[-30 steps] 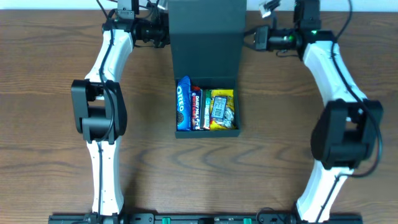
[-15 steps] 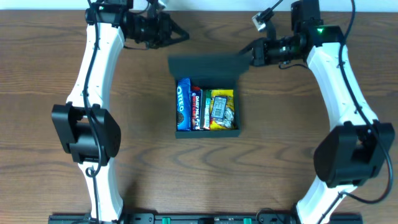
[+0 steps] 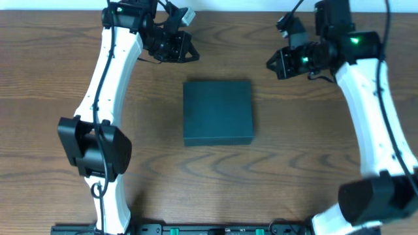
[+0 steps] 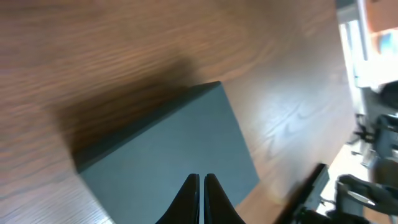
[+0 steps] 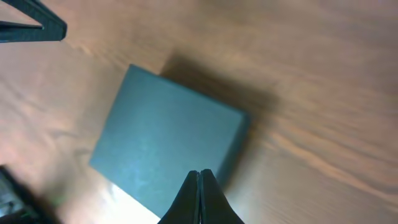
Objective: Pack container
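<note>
The container point(image 3: 217, 112) is pictured shut at the middle of the table point(image 3: 294, 163), while the left fingers point(image 4: 190, 202) and right fingers point(image 5: 209, 200) are pressed together, empty, clear of its far corners. The flap point(image 5: 168, 137) could be sprung open if left untucked, or nudged up by a passing arm.

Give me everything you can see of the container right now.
The container is a dark teal-black, matte, roughly square shallow box, cardboard by its look. Its lid is down flat, hiding any contents. It lies level on the wooden table, midway between the arms. Only the table touches it: the left gripper and right gripper hang shut, clear of it.
</note>
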You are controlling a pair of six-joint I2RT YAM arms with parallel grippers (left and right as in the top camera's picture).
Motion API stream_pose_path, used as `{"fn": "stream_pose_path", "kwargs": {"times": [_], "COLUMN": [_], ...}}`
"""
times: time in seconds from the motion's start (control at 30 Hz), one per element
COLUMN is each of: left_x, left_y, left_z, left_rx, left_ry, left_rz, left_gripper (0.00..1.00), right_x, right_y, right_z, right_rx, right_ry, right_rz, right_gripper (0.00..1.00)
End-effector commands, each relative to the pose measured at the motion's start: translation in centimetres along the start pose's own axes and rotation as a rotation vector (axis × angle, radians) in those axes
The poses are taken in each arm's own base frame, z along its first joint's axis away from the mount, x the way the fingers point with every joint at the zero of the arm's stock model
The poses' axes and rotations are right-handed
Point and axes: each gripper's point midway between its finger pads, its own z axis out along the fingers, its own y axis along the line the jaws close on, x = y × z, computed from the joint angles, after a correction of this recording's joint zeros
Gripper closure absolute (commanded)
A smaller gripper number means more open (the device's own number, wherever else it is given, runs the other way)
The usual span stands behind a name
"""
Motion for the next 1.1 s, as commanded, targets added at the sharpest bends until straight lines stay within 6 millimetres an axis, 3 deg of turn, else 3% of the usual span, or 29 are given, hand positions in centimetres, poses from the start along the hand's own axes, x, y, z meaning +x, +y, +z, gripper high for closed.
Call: {"fn": "stream_pose_path", "kwargs": {"times": [0.0, 0.1, 0.13, 0.17, 0.2, 0.37, 1.07], "left_x": [-0.6, -0.8, -0.8, -0.7, -0.7, -0.3, -0.3], "left_y": [-1.3, -2.9, -3.5, -4.0, -4.4, -5.4, -5.2], "left_z": [-3.6, -5.7, -6.4, -7.1, -7.5, -8.8, -8.6], "left_rx": [-0.092, -0.101, -0.101, -0.102, -0.101, -0.106, -0.106], "left_ry": [-0.076, -0.126, -0.142, -0.156, -0.167, -0.185, -0.181], "left_rz": [0.057, 0.095, 0.107, 0.117, 0.123, 0.131, 0.128], "left_gripper": [0.94, 0.94, 0.78, 0.43, 0.05, 0.05, 0.05], "right_x": [-1.3, -2.2, -2.4, -2.6, -2.8, -3.0, -2.9], "right_y": [0.8, 1.8, 2.1, 2.2, 2.1, 0.6, 0.6], "right_z": [-3.5, -5.6, -6.3, -6.8, -7.2, -8.1, -7.9], "right_rx": [0.072, 0.081, 0.084, 0.092, 0.112, 0.215, 0.213], "right_ry": [-0.097, -0.170, -0.189, -0.206, -0.220, -0.237, -0.232], "right_rz": [-0.073, -0.107, -0.117, -0.125, -0.129, -0.127, -0.124], "right_gripper": [0.88, 0.45, 0.28, 0.07, 0.01, 0.01, 0.01]}}
